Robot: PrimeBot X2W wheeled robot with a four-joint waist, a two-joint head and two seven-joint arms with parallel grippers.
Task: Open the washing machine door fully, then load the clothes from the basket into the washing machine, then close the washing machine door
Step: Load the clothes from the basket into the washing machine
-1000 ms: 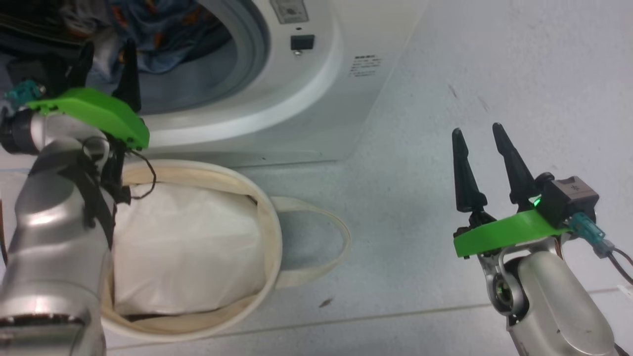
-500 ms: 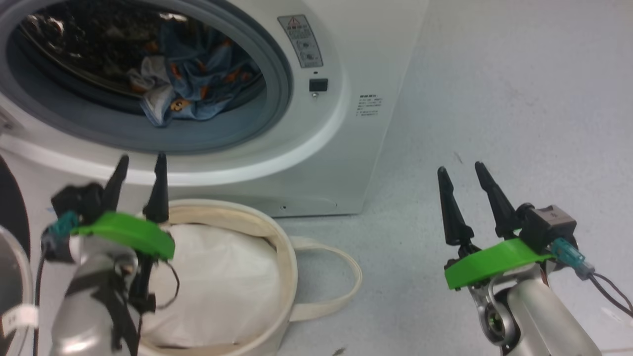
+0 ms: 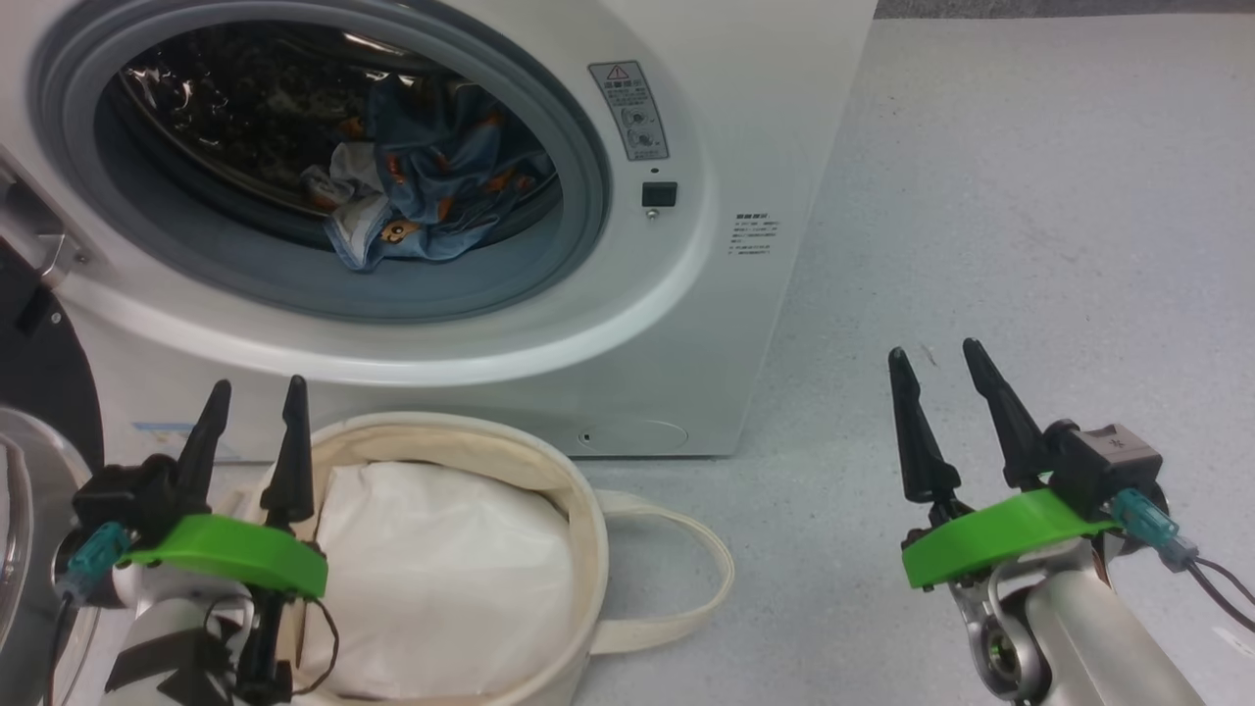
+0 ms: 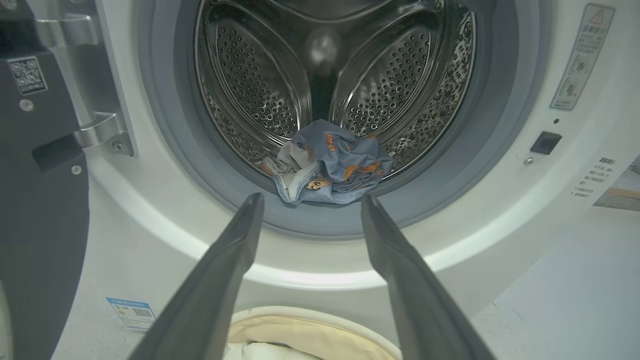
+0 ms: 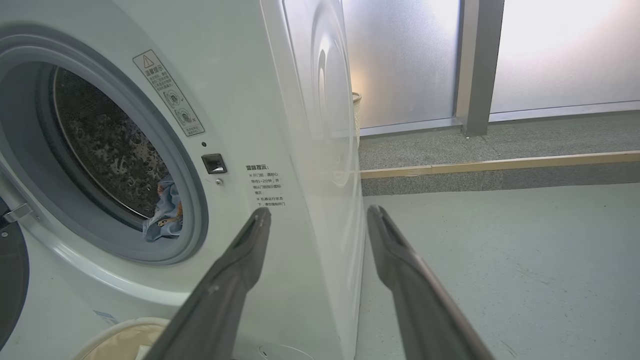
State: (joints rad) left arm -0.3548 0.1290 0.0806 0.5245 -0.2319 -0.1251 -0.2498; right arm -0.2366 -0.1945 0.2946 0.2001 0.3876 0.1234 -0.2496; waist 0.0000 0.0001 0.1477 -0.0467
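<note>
Head view: your left gripper [image 3: 258, 392], released, hangs by the basket [image 3: 588, 549], with the washing machine door [image 3: 44, 382] open just to its left.

Left wrist view: the clothes [image 4: 332, 167] sit in the drum [image 4: 250, 90] ahead.

Right wrist view: your right gripper [image 5: 319, 210], also released, is farther from the door.

Laundry corner indoors: a washing machine [image 3: 765, 98] on grey floor [image 3: 1029, 196], frosted glass panels [image 5: 400, 55] behind.

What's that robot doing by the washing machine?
It is doing laundry. The white front-loading washing machine has its round glossy black door open, and the light blue cartoon-printed clothes lie in its steel drum. The left gripper, near the cream canvas basket holding a plain white cloth bundle, and the right gripper, over the floor, are both open and empty.
</note>
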